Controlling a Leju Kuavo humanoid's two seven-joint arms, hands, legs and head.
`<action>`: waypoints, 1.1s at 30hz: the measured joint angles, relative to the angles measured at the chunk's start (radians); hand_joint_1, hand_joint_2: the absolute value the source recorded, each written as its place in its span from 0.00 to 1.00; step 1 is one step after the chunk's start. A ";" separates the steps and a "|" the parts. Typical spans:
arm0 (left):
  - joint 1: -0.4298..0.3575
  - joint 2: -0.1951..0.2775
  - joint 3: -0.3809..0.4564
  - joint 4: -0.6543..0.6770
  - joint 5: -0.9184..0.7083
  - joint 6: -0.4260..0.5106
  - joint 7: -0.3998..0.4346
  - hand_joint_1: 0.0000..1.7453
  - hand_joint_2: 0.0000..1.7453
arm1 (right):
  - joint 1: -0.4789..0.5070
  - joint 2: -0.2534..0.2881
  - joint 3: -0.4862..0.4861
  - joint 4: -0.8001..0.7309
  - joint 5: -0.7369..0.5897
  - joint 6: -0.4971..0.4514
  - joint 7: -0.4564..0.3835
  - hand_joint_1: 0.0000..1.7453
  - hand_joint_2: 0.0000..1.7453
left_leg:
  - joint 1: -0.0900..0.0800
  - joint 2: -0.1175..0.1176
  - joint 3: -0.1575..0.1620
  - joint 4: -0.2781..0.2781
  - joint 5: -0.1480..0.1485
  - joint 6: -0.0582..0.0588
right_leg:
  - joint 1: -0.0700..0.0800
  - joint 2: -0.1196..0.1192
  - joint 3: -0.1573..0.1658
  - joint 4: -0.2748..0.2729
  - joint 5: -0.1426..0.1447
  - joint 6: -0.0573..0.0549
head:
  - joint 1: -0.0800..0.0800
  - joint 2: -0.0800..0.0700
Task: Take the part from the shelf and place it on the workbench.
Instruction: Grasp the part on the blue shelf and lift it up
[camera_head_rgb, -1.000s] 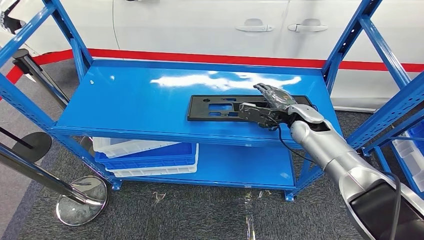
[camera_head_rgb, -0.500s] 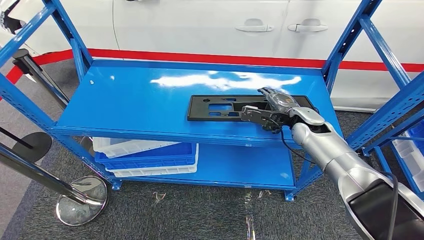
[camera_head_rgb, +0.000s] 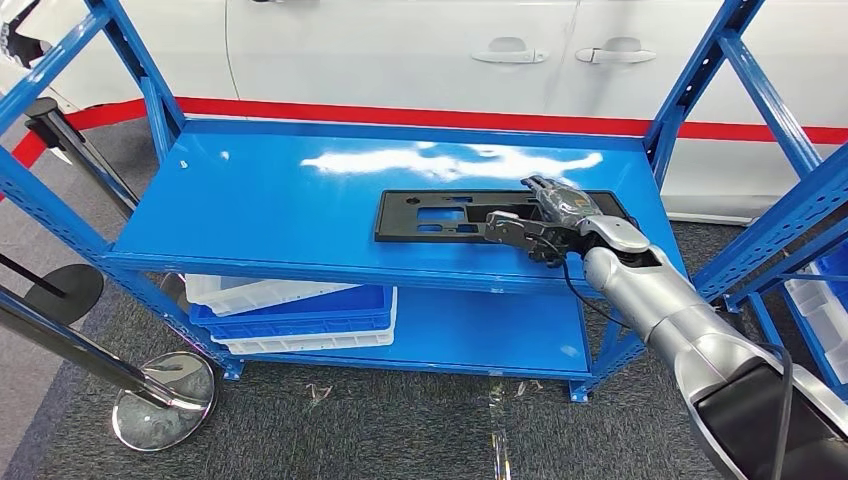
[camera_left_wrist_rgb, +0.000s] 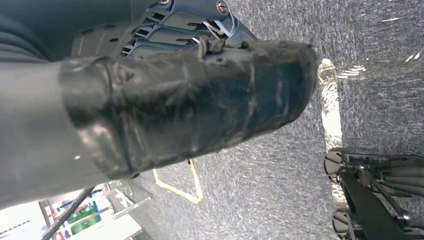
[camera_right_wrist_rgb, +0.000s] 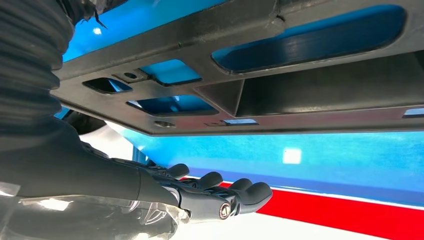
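Fingers of the right hand lie outstretched over the black part's right end (thumb apart, gripping nothing); the part lies flat on the blue shelf, near its front edge.

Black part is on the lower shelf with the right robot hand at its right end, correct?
Not quite. The black part lies on the upper shelf, not the lower one, as the head view shows. The right robot hand is at its right end.

Dark fingers outstretched just beside black cutout part on blue shelf
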 joint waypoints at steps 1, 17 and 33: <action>0.000 0.000 0.000 0.000 -0.001 0.000 0.000 0.00 0.00 | 0.000 0.001 0.000 0.002 0.002 0.000 0.000 0.00 1.00 | 0.000 0.000 0.000 0.000 0.000 0.000 | 0.000 0.000 0.000 0.000 0.000 0.000 | 0.000 0.000; 0.000 -0.002 0.000 0.000 -0.001 -0.002 0.003 0.00 0.00 | 0.013 0.032 0.000 0.034 0.066 0.060 0.006 0.92 1.00 | 0.000 0.000 0.000 0.000 0.000 0.000 | 0.000 0.000 0.000 0.000 0.000 0.000 | 0.000 0.000; 0.000 -0.004 0.001 0.000 -0.001 -0.004 0.004 0.00 0.00 | 0.018 0.048 0.000 0.055 0.074 0.066 -0.003 0.97 1.00 | 0.000 0.000 0.000 0.000 0.000 0.000 | 0.000 0.000 0.000 0.000 0.000 0.000 | 0.000 0.000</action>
